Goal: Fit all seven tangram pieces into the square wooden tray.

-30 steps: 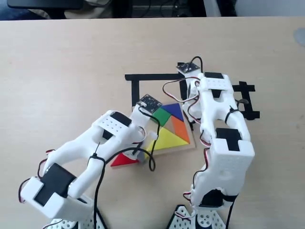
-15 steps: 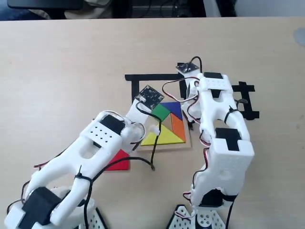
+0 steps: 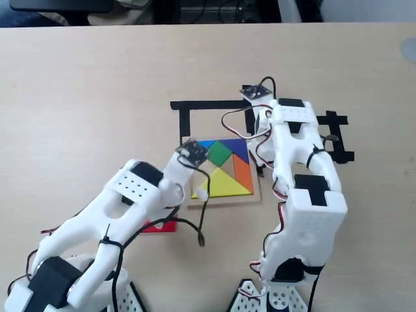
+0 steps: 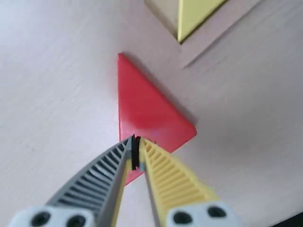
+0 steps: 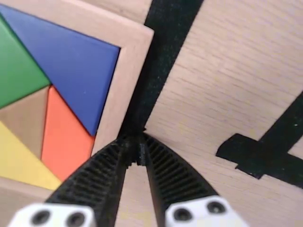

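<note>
The square wooden tray [image 3: 224, 200] is seen at the centre of the high view, with a blue piece [image 5: 75, 71], an orange piece [image 5: 64, 142] and a yellow piece [image 3: 224, 184] laid in it. The red triangle [image 4: 147, 109] is laid on the counter [image 3: 97, 84] outside the tray, to its lower left. The left gripper [image 4: 135, 151] is pressed together, tips over the triangle's edge. The right gripper [image 5: 138, 149] is likewise held together, by the tray's right rim over black tape [image 5: 165, 42]

Three cameras watching one table [image 3: 78, 78]
The high camera is looking steeply down from above; each wrist camera is peering close along its own hand, past the left hand [image 4: 135, 144] onto the red triangle [image 4: 147, 109], past the right hand [image 5: 137, 142] onto a corner of the wooden tray [image 5: 128, 71]; all three are sharing the tray.
</note>
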{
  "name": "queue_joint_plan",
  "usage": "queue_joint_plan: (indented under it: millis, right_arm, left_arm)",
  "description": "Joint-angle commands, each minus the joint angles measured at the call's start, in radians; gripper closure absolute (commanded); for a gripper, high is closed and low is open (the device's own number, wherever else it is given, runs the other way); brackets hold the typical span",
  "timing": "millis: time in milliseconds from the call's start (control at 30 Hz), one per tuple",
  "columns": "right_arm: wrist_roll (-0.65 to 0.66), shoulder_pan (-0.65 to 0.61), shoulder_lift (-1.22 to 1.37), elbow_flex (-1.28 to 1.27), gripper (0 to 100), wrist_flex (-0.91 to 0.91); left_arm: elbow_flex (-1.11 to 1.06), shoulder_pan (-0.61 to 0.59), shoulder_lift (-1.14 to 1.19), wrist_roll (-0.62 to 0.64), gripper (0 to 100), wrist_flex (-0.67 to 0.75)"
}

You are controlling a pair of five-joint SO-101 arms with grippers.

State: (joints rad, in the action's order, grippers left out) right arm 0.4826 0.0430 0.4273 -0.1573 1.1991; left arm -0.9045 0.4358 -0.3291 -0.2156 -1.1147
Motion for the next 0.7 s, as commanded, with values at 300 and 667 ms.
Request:
queue_joint_plan:
  millis: [300, 667]
  right_arm:
    - [0.011, -0.018, 0.001, -0.007, 98.8, 0.012]
    - [0.011, -0.02, 0.002, -0.004, 98.8, 0.012]
  left_arm:
    - [-0.209, 0.044, -0.25, 0.026, 81, 0.164]
    - [-0.214, 0.048, -0.377, 0.241, 75, 0.135]
